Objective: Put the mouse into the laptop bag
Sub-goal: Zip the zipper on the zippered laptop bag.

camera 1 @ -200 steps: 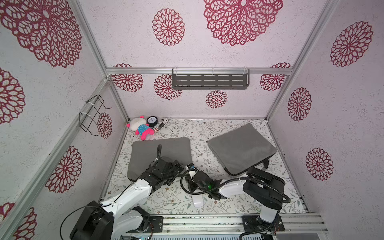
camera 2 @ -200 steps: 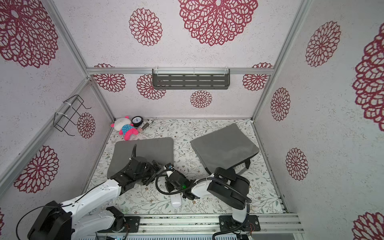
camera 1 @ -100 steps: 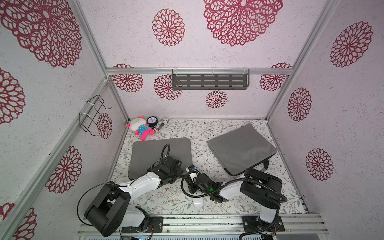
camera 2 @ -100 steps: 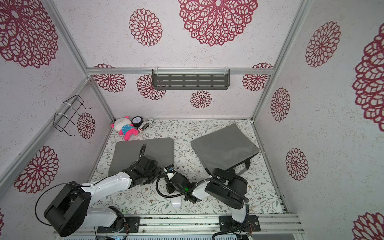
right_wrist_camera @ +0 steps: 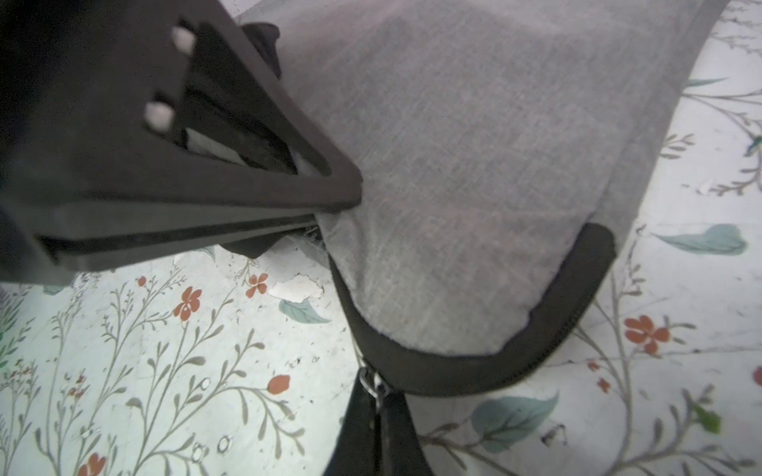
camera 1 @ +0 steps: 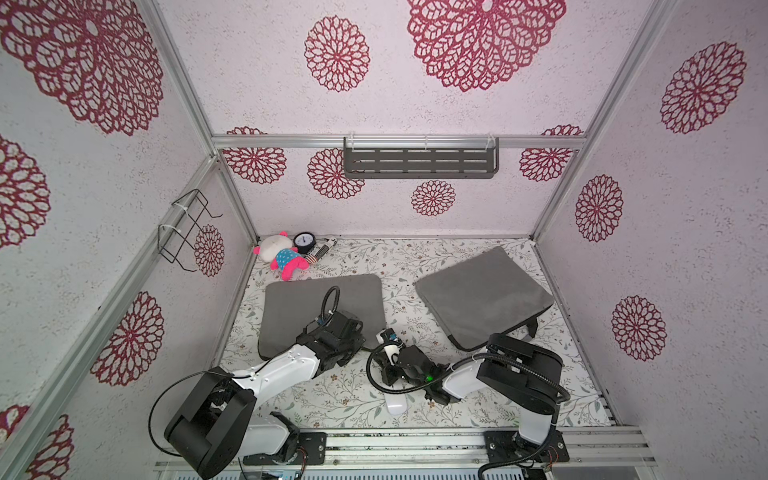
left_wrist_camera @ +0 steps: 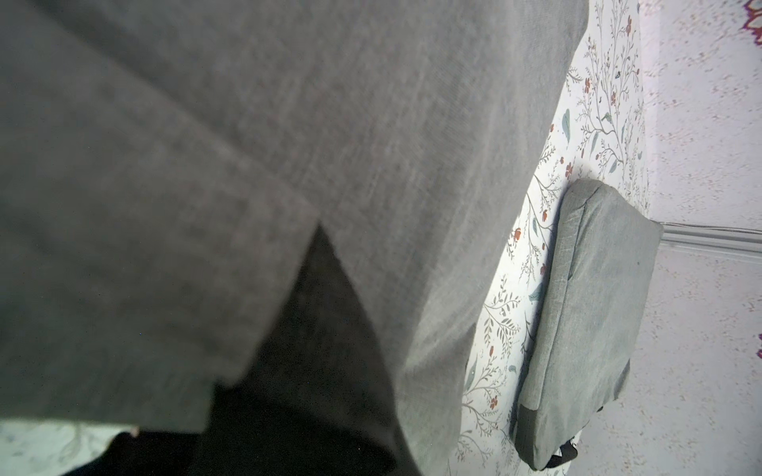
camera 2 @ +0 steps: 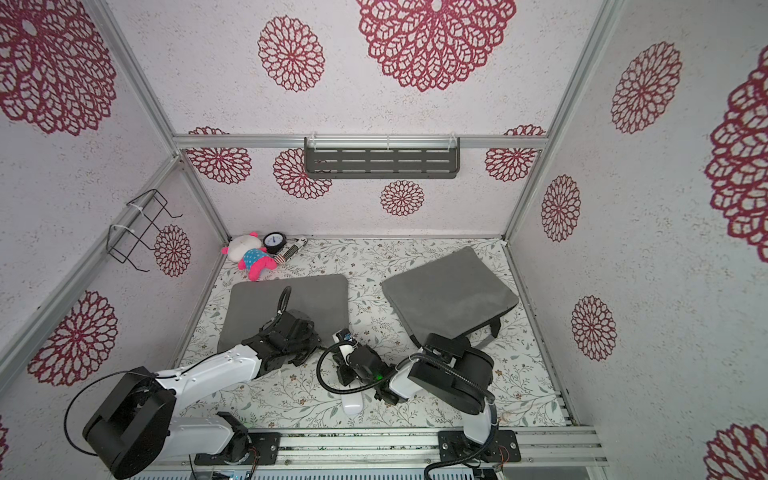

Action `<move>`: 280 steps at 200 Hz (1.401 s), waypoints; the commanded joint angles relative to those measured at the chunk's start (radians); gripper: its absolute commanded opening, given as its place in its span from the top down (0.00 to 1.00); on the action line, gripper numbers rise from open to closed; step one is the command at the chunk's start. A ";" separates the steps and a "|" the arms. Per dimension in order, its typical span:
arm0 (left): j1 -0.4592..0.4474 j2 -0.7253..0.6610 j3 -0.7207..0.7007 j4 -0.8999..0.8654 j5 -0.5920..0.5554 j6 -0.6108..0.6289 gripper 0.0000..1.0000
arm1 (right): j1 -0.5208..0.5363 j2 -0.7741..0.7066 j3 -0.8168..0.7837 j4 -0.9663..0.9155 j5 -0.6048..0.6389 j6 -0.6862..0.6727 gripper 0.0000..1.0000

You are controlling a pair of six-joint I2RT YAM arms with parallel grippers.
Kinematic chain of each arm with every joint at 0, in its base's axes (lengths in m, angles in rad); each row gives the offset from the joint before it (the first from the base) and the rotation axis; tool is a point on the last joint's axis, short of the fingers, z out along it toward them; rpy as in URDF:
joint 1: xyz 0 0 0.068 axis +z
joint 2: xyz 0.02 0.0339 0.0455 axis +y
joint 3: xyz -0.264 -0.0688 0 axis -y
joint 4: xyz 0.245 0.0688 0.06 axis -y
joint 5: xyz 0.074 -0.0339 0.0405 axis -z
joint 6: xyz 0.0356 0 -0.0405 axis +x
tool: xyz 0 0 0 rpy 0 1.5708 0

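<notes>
My left gripper (right_wrist_camera: 325,208) is clamped on the grey cloth of the laptop bag (camera 1: 316,307), pinching its edge at the bag's near right corner. The right wrist view shows the two black jaws pressed flat together with the fabric caught between them. The bag lies on the left half of the bench (camera 1: 340,395), and in the left wrist view a dark gap (left_wrist_camera: 321,329) shows between its grey layers (how deep it goes I cannot tell).

My right gripper (camera 1: 384,365) is clenched tight, low over the bench just beside that same corner. It sits close to the black trim and the small metal zip puller (right_wrist_camera: 371,381). Whether it actually has the puller I cannot tell.

The mouse (camera 1: 395,405) is white and lies outside the bag on the bare bench near the front edge. It is partly under my right forearm and its looping black cable (camera 1: 374,382).

A second grey bag (camera 1: 482,299) lies toward the right rear of the bench, apart from the first. A plush toy (camera 1: 282,257) lies in the far left corner.
</notes>
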 commanded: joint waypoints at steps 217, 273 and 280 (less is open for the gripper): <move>0.016 -0.198 -0.056 -0.174 -0.155 -0.029 1.00 | -0.067 -0.090 0.016 -0.159 -0.105 -0.128 1.00; 0.089 -0.372 -0.159 -0.239 -0.143 -0.094 0.43 | 0.035 -0.014 0.158 -0.182 -0.173 -0.137 1.00; 0.090 -0.399 -0.170 -0.236 -0.132 -0.106 0.34 | 0.040 -0.008 0.175 -0.188 -0.177 -0.137 1.00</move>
